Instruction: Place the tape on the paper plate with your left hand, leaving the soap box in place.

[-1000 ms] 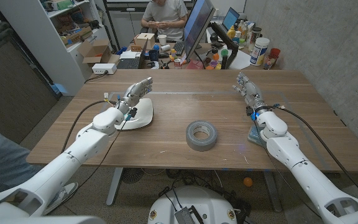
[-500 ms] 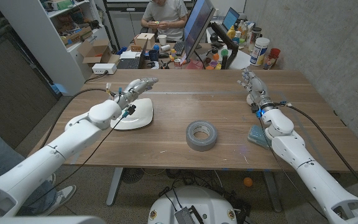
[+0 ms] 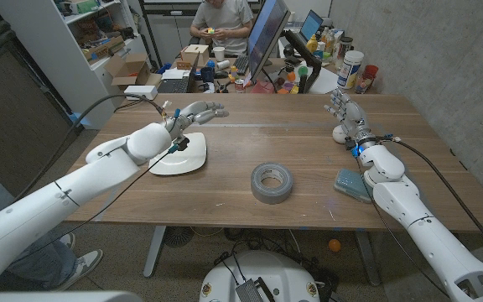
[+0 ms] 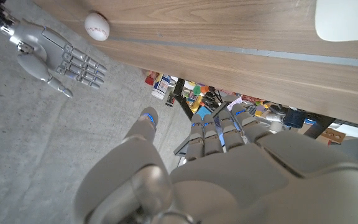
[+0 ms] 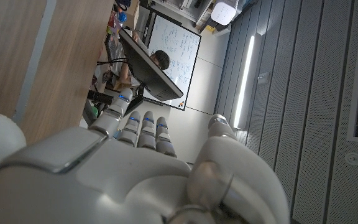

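Clearly, we take the tape (image 3: pixel 272 182) as our landmark: it lies flat on the wooden table (image 3: pixel 225 180), untouched. Our left hand (image 3: pixel 193 115) hovers well beyond it, above the far edge of the paper plate (image 3: pixel 179 154), fingers spread and holding nothing. Our right hand (image 3: pixel 345 111) stands far off on the tape's other side, fingers apart and empty, beside a white ball (image 4: pixel 96 26). The soap box (image 3: pixel 353 184) sits near the tape on that same side. We judge the risks to be the left arm brushing the plate while reaching, or nudging the tape into the soap box.
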